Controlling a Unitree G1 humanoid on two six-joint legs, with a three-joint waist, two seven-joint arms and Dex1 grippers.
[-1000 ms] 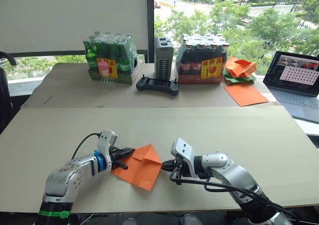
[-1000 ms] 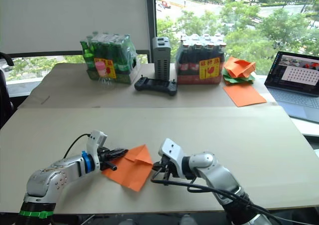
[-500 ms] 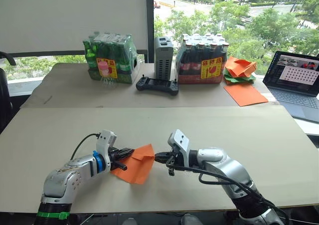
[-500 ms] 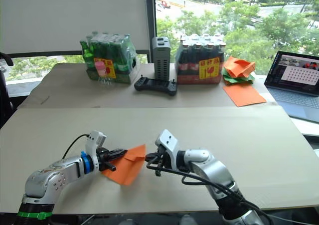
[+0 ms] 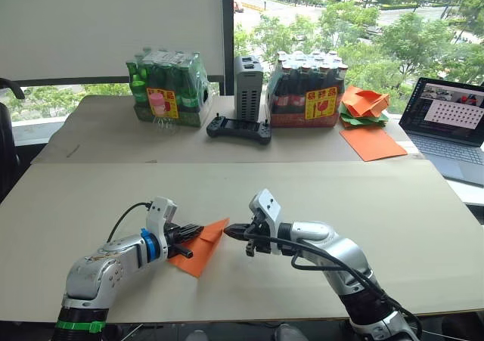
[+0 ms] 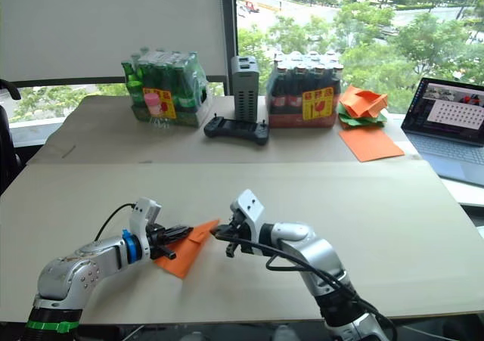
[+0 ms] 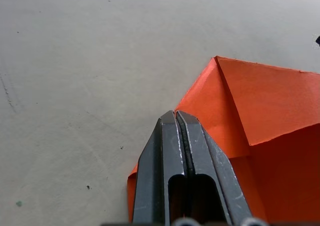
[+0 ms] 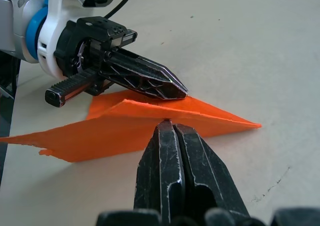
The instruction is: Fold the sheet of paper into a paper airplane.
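Both pairs of fingers are pressed together with no gap showing: the left gripper point(image 5: 190, 233) lies flat on the sheet of paper point(image 5: 198, 248), pinning its left part to the table point(image 5: 378, 197), while the right gripper point(image 5: 234, 232) has its closed tips at the sheet's right-hand folded edge, pushing or nipping it (whether paper sits between those tips cannot be told). That sheet lies near the front edge of the table, left of the middle, between the two grippers. Judging by its shape, the task is partway: the paper is already a narrow pointed wedge with a diagonal flap folded over, visible from the left wrist, and one half stands up off the table along a ridge in the right wrist view. Flattening that fold looks like the step in hand, and the wings and upright keel are yet to be formed. At the far right of the table rest a heap of orange and green paper shapes point(image 5: 363, 103) and a smooth orange sheet point(image 5: 372, 142).
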